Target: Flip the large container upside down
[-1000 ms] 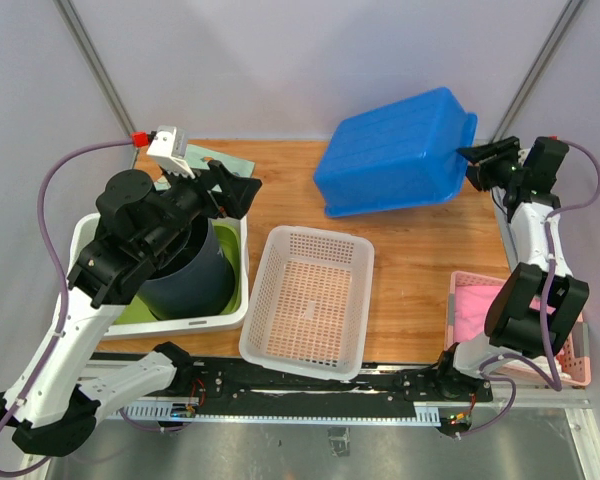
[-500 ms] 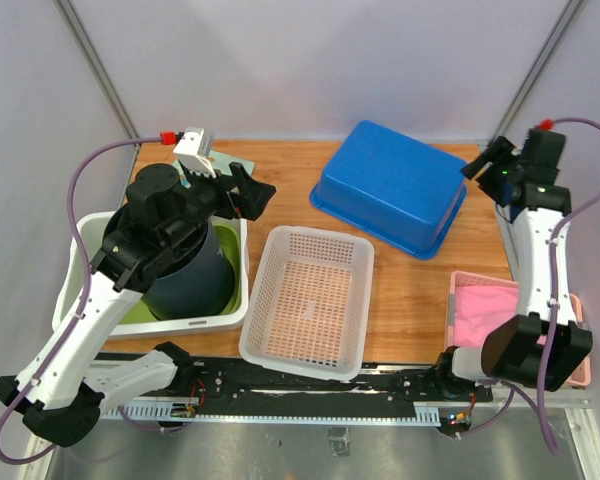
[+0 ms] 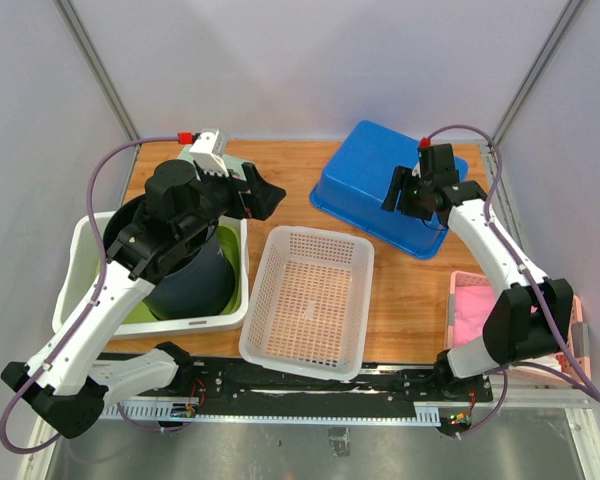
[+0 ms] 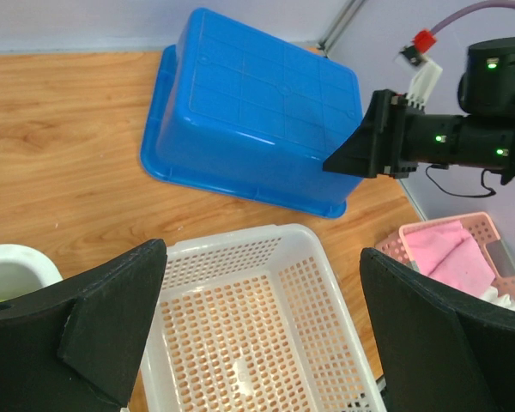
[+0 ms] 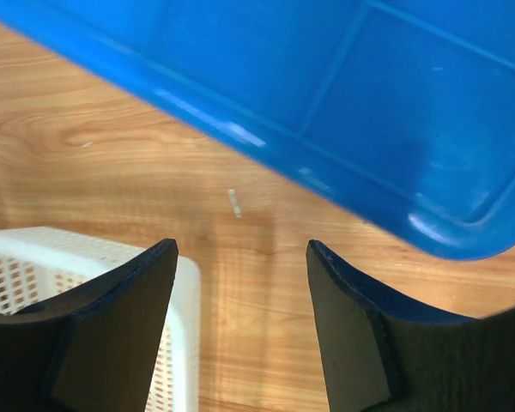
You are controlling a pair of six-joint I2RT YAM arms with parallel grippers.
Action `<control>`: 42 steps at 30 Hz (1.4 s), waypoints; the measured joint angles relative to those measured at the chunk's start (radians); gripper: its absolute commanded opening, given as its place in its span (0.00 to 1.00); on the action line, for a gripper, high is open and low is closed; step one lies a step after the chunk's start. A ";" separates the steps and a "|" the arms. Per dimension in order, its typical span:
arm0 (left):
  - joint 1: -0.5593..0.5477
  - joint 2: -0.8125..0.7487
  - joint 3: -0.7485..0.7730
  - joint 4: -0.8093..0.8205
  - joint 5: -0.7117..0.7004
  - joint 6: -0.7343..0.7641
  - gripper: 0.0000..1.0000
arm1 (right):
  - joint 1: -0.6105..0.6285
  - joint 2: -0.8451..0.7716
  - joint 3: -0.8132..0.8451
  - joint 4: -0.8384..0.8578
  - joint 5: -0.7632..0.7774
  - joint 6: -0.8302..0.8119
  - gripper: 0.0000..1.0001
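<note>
Large blue plastic container (image 3: 380, 195) lies base-up, rim down, on wooden surface (image 3: 420, 285), right of centre, just beyond white perforated plastic basket (image 3: 310, 300). Flip looks done (judged from ribbed underside facing up). Right hand (image 5: 240, 262) hovers over container's near edge, fingers spread, grasping nothing. Left hand (image 4: 262, 257) spread wide, empty, above basket. Next move likely: bring right hand to container's right end and shift container, check container sits flat. Writing: none readable, no brand or label on container, basket or hands.
</note>
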State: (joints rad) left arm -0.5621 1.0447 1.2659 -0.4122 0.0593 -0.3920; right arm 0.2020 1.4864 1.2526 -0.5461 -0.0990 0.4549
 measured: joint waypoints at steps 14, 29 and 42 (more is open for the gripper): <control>0.000 0.032 -0.004 -0.001 0.045 0.001 0.99 | -0.261 0.087 0.112 -0.092 0.114 -0.010 0.59; 0.000 0.023 -0.005 -0.039 -0.044 -0.023 0.99 | 0.284 0.542 0.661 0.076 0.144 -0.018 0.58; 0.000 -0.004 -0.041 -0.047 -0.043 -0.037 0.99 | 0.319 0.848 0.885 0.014 0.273 0.038 0.59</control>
State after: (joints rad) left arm -0.5621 1.0405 1.2251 -0.4595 0.0158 -0.4290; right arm 0.5205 2.3344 2.1372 -0.5316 0.1738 0.4931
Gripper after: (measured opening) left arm 0.991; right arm 0.585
